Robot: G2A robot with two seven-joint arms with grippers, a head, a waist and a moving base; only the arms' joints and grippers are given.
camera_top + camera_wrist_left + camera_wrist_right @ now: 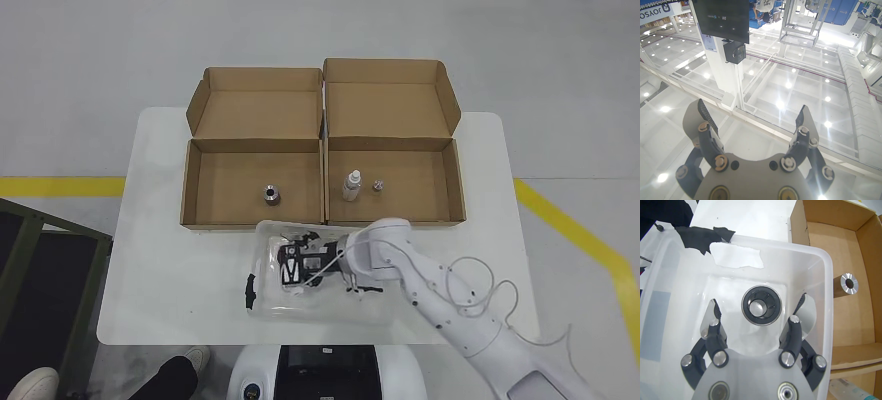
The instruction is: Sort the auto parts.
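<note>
1. Bearing (761, 305) standing on end inside bin (827, 279), on bin floor, framed between fingers of right gripper (759, 304).
2. Right gripper spread wide, nothing gripped; wrist pointing down into bin.
3. Probably best: lower straight, keep fingers off bin wall, close evenly on outer ring, lift clear of bin rim.
4. Left gripper (752, 111) also spread, empty, aimed at ceiling, away from bin.

The right gripper (759, 303) is held open and pointed downward; the left gripper (752, 106) is spread wide and turned upward.
</note>
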